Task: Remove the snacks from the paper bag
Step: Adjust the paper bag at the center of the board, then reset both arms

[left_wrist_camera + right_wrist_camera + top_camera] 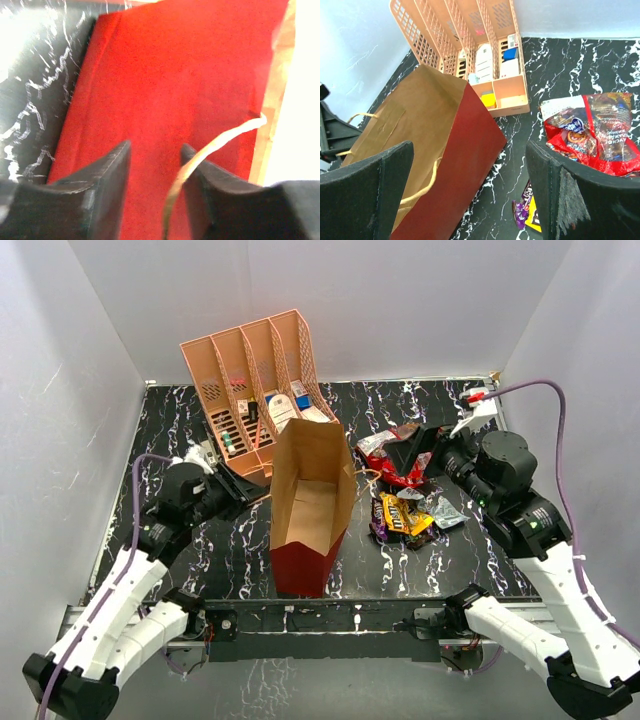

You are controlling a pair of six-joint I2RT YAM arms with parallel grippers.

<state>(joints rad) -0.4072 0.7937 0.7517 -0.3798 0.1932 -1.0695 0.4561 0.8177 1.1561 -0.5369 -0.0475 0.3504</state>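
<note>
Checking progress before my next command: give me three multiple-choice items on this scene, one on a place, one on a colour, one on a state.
1. Where does the snack pile lie relative to the paper bag?
A) inside it
B) on the table, on the right arm's side of it
C) on the left arm's side of it

2. The paper bag's outside is:
A) red
B) blue
C) white

3. The right gripper is:
A) shut on a packet
B) open, empty
C) shut, empty

Answers:
1 B, the pile sits on the table there.
2 A, its outer wall shows red.
3 B, its jaws stand wide apart, nothing between.
</note>
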